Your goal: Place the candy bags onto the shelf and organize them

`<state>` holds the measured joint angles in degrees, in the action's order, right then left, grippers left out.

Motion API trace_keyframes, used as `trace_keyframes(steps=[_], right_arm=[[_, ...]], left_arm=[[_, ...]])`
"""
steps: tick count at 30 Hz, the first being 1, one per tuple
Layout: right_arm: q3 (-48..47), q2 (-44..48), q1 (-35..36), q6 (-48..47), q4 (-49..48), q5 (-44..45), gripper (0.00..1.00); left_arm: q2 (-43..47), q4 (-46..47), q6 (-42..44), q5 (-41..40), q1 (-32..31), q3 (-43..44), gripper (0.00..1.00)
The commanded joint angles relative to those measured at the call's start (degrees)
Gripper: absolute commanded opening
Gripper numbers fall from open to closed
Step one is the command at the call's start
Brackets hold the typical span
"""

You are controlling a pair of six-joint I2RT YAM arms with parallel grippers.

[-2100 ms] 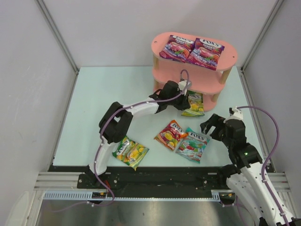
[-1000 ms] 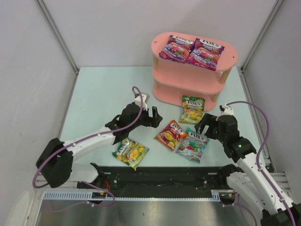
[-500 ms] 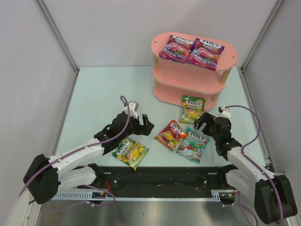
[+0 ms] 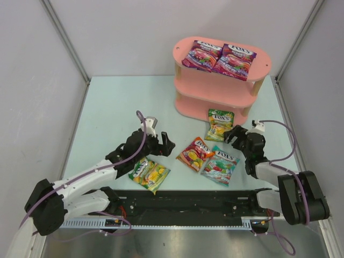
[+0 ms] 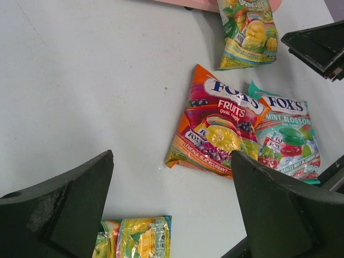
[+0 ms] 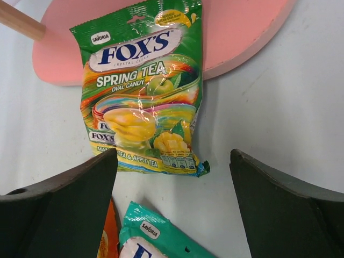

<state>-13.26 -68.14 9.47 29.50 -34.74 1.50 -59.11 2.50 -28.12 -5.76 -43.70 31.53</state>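
Left wrist view: glossy yellow-green candy packet (image 5: 137, 239) by the near edge of the pale table (image 5: 80, 80) is cut by the frame bottom. Second yellow-green packet (image 5: 247, 29) is cut at frame top.

Right wrist view: teal-white packet (image 6: 156, 242) is cut at frame bottom. Red-orange packet (image 6: 110, 242) shows as a sliver, the rest behind a finger (image 6: 54, 215) of the right gripper (image 6: 173, 153).

Top view: pink three-tier shelf (image 4: 209, 86), lower boards mostly under top board.

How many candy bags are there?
6: two purple bags atop the shelf, green bag at its foot, orange bag, teal bag, yellow-green bag on the table. Lower tiers partly hidden.
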Motion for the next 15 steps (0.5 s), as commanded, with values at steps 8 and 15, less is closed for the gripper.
trace_keyframes(steps=[8, 15], right_arm=[[-6.6, -8.5, -0.3, 3.0, -5.3, -0.5, 0.81], [-7.1, -10.4, 2.0, 7.4, -3.4, 6.2, 0.80]], left_arm=[[4.7, 0.9, -2.7, -0.7, 0.1, -3.1, 0.94], [5.6, 0.6, -2.7, -0.9, 0.1, -3.7, 0.94]])
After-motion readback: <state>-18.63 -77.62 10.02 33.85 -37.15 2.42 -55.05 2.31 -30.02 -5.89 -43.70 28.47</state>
